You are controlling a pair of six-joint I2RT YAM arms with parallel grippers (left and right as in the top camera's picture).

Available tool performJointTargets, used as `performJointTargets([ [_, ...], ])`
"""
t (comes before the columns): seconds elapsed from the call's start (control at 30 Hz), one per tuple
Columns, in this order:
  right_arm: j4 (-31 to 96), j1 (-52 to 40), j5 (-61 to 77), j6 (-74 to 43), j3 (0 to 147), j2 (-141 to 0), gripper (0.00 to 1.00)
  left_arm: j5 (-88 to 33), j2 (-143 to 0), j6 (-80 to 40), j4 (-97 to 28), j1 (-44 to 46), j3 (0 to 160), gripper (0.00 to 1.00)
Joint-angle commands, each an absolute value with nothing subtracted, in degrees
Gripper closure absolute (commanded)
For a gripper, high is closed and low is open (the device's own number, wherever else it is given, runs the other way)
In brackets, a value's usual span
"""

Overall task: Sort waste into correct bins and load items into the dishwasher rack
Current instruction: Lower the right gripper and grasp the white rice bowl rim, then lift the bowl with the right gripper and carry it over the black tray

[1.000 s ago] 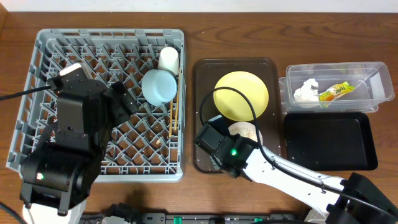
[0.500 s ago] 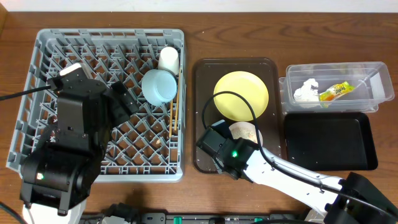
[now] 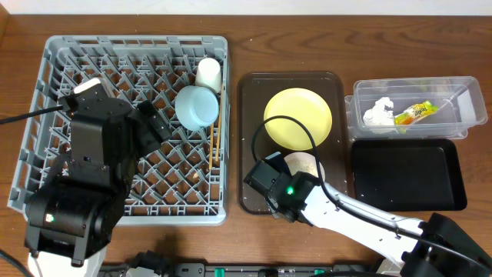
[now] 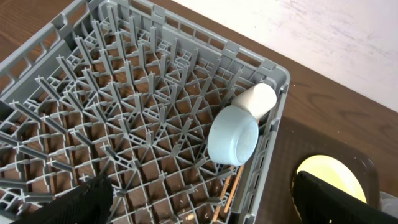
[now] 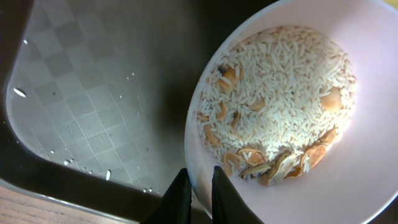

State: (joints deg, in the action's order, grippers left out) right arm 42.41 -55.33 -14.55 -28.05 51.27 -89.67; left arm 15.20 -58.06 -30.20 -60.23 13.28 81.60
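From overhead, the left arm (image 3: 84,177) covers the 7 o'clock part of the dishwasher rack (image 3: 138,40), and what lies under it cannot be seen. The left end effector (image 3: 157,123) is a dark shape over the pegs, and its gap is hard to judge here. At the rack's 2 o'clock corner lie a light blue bowl (image 3: 196,105) on its side and a white cup (image 3: 208,73). The chopsticks (image 3: 215,138) lie along the 3 o'clock wall. On the table (image 3: 238,46), the brown serving tray (image 3: 254,100) carries the yellow plate (image 3: 298,118). At the plate's 6 o'clock sits the white bowl (image 3: 304,161), half hidden by the right arm (image 3: 346,211). The right end effector (image 3: 290,172) is mostly hidden beneath its own wrist. The clear tub (image 3: 453,88) holds the napkin (image 3: 378,113) and the snack wrapper (image 3: 413,113). The black tray (image 3: 407,173) lies at the tub's 6 o'clock.

In the left wrist view, the left end effector (image 4: 205,186) has its fingers spread wide, cut off at the bottom edge and holding nothing. The blue bowl (image 4: 233,135) and the cup (image 4: 256,99) touch each other. A large part of the plate (image 4: 329,177) shows.

In the right wrist view, the right end effector (image 5: 200,186) is closed on the white bowl (image 5: 348,186), one finger on each side of the rim at 7 o'clock. Its fingers' bases run out of frame. Rice scraps (image 5: 280,106) with brownish bits fill the bowl. Droplets (image 5: 18,93) dot the brown tray (image 5: 81,93).
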Motion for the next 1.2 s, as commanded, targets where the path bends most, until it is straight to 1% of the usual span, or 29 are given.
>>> performJointTargets([
  [0.0,42.9,-54.8,-14.0,-28.3,50.9,-90.2,0.88,15.6,-58.1,-30.3,-60.4,13.1,82.4,0.07],
  [0.1,42.9,-54.8,-14.0,-28.3,50.9,-90.2,0.85,15.6,-58.1,-30.3,-60.4,13.1,82.4,0.07],
  [0.27,43.4,-54.8,-13.9,-28.3,50.9,-90.2,0.85,15.6,-58.1,-30.3,-60.4,13.1,82.4,0.07],
  [0.3,43.5,-54.8,-13.9,-28.3,50.9,-90.2,0.87,15.6,-58.1,-30.3,-60.4,13.1,82.4,0.07],
  [0.37,43.6,-54.8,-13.9,-28.3,50.9,-90.2,0.99,15.6,-58.1,-30.3,-60.4,13.1,82.4,0.06],
  [0.57,42.9,-54.2,-14.1,-28.5,51.5,-89.8,0.99,15.6,-58.1,-30.3,-60.4,13.1,82.4,0.07],
  [0.77,44.7,-50.1,-14.0,-29.1,54.8,-86.7,0.99,15.6,-58.1,-30.3,-60.4,13.1,82.4,0.06],
  [1.03,46.2,-43.8,-13.5,-28.1,55.0,-84.7,0.99,15.6,-58.1,-30.3,-60.4,13.1,82.4,0.07],
  [1.17,46.1,-43.6,-13.0,-27.6,53.9,-84.9,0.99,15.6,-58.1,-30.3,-60.4,13.1,82.4,0.07],
])
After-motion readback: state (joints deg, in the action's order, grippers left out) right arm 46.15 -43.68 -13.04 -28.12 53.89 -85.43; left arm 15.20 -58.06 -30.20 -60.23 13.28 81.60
